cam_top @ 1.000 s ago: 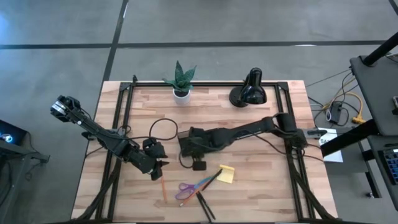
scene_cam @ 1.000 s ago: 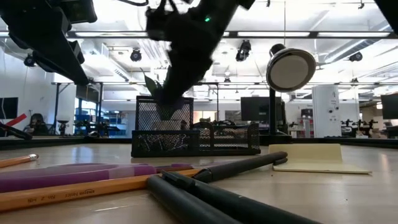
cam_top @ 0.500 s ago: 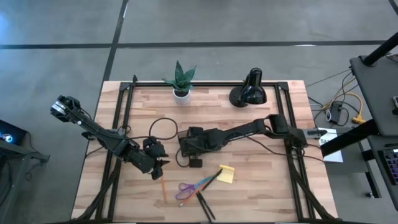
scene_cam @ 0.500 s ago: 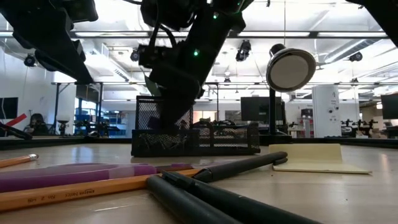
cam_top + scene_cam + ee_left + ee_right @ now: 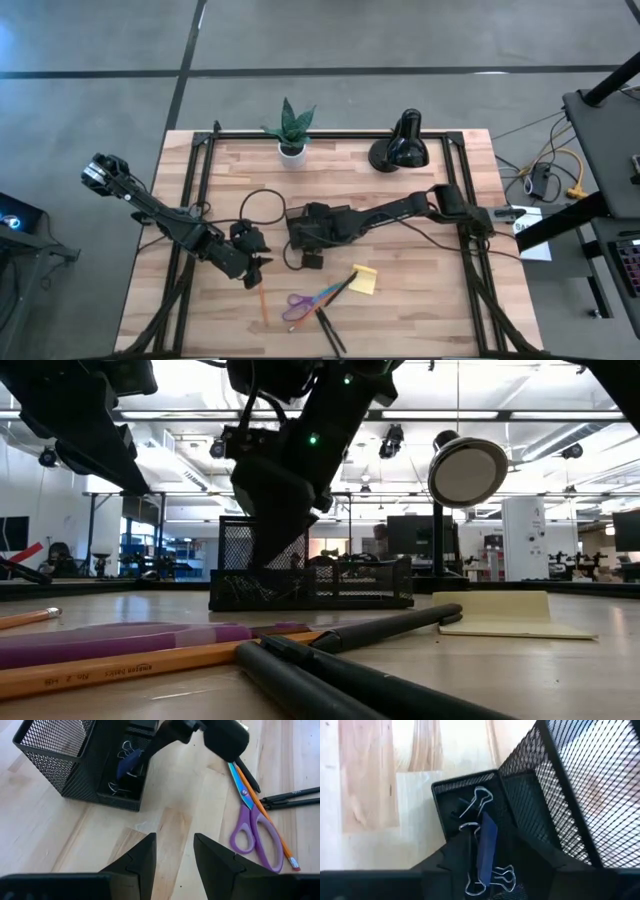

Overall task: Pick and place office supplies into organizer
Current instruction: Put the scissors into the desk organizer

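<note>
The blue binder clip [image 5: 486,851] sits in the low end compartment of the organizer [image 5: 77,772], between the right gripper [image 5: 487,865] fingers, which stand slightly apart. Risk: a wire handle snags a finger on withdrawal, lifting the clip out. The left gripper [image 5: 172,857] waits nearby, fingers apart.

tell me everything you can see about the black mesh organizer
The organizer is black wire mesh with solid rims: a tall square cup joined to lower compartments. It stands upright near the middle of the wooden table, close to the scissors but apart from them. One low compartment holds binder clips, including a blue one with silver wire handles. The right pincer reaches down into that compartment, its fingers either side of the blue clip.
</note>
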`<state>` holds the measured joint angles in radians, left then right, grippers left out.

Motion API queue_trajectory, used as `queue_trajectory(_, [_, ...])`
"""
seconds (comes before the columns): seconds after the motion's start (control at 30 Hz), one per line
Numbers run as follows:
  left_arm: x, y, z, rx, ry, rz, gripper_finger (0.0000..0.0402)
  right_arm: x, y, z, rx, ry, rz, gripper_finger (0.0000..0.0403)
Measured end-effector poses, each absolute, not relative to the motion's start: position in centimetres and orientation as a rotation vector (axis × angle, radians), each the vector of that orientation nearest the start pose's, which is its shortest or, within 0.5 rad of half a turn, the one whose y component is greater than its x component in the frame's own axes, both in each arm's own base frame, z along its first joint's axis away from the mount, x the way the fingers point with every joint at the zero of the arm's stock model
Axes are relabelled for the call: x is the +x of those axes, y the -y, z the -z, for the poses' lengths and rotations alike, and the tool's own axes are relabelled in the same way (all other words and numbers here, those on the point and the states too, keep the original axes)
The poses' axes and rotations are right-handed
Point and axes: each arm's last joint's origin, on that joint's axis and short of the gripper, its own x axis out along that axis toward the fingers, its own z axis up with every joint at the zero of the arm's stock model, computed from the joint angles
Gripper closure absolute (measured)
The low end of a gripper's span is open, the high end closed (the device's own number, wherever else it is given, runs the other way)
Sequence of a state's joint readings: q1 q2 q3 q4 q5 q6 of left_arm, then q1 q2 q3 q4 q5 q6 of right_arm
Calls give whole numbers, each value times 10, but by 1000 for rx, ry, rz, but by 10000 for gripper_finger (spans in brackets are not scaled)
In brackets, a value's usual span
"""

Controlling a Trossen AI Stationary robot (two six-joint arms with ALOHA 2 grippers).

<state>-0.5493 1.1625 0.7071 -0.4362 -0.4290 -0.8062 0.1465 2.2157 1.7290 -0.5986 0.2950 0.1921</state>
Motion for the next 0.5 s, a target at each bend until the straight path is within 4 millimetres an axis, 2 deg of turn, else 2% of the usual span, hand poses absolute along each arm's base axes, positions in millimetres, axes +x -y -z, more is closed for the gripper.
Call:
queue_trajectory(0.23, [195, 105, -219, -363, -761, -219, 285, 461, -63, -177, -43, -1026, 264, 216])
queue_trajectory(0.5, [195, 105, -219, -367, -760, -220, 285, 454, -66, -188, 35, -1024, 309, 211])
